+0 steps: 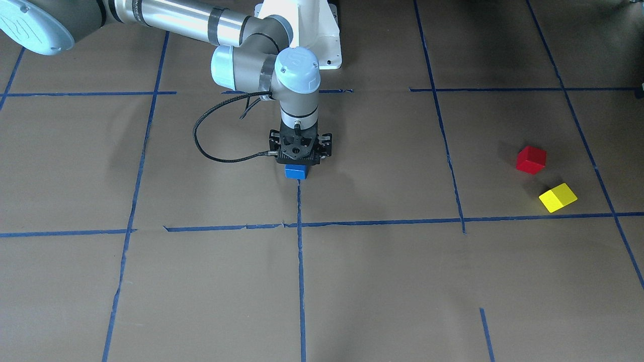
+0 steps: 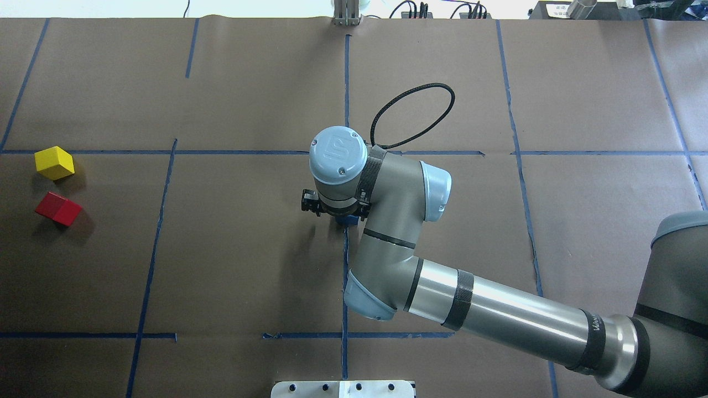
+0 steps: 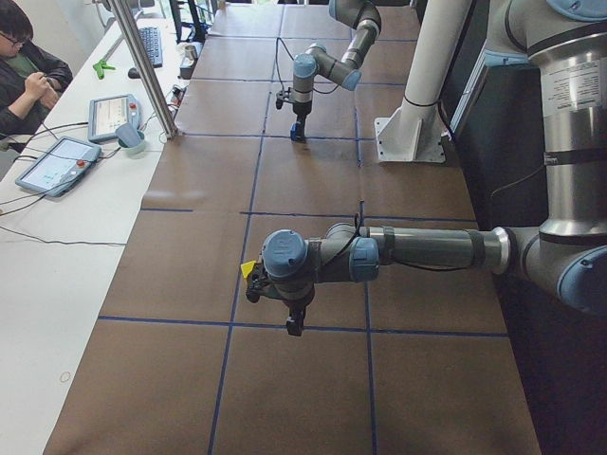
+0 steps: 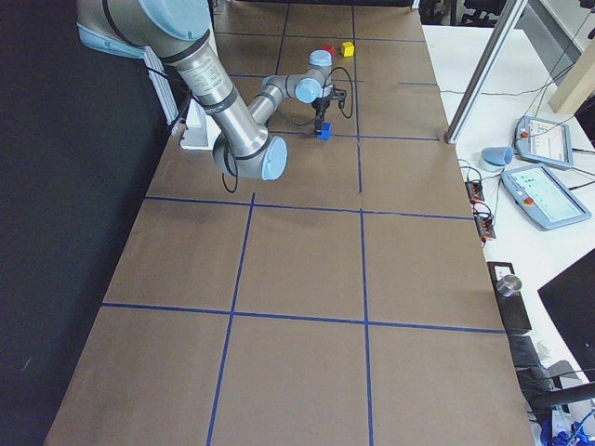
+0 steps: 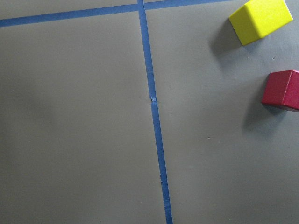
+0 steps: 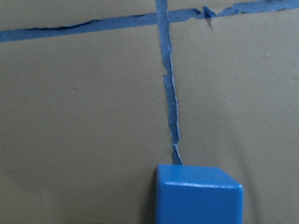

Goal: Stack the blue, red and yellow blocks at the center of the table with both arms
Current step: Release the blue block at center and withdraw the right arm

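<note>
The blue block (image 1: 296,172) is at the table's center on a tape crossing, right under my right gripper (image 1: 299,163), which points straight down and is opening to let it go. The fingers are hidden by the wrist. The right wrist view shows the blue block (image 6: 199,195) close over the paper. The red block (image 2: 58,208) and the yellow block (image 2: 54,162) lie side by side on my left side of the table, apart from each other. My left gripper (image 3: 294,325) hovers above the table near the yellow block (image 3: 248,269); I cannot tell whether it is open. The left wrist view shows yellow (image 5: 260,19) and red (image 5: 281,89).
Brown paper with blue tape grid lines (image 1: 300,261) covers the table. The white robot base (image 1: 307,30) stands at the table's robot side. An operator (image 3: 24,76) sits with tablets at a side desk beyond the far edge.
</note>
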Motion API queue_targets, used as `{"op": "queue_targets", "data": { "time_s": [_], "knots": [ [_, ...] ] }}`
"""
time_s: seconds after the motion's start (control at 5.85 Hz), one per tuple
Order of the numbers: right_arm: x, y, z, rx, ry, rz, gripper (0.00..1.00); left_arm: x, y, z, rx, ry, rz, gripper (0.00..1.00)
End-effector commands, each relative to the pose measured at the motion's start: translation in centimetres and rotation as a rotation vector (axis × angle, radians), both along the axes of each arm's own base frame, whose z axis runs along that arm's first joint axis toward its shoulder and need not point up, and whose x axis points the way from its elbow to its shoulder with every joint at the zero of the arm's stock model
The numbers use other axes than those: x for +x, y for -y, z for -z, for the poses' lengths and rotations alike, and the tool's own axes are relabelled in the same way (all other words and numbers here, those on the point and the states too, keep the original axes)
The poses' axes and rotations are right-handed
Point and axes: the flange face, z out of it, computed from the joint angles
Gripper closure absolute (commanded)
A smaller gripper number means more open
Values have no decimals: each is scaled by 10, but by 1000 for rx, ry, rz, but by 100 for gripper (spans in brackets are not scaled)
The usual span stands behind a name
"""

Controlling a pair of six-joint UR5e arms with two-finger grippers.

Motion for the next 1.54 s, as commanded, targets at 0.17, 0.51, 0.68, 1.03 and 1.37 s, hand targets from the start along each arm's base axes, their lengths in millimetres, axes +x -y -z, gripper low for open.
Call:
{"op": "queue_targets", "data": {
  "time_s": [0.17,0.51,0.68,1.03,1.37],
  "knots": [
    [73,60,23,29,66,30,1,0,2,1,7,1,-1,0],
    [174,124,-9,77,-10,111,1,7,6,12,30,2,-18,0],
    [256,157,-63,123,-28,177,1,12,21,27,61,-3,-24,0],
    [440,187,-174,280,-99,342,1,14,64,69,156,0,-21,0],
    [596,129,-331,336,-54,480,0,16,84,81,188,-5,-26,0]
  ]
}}
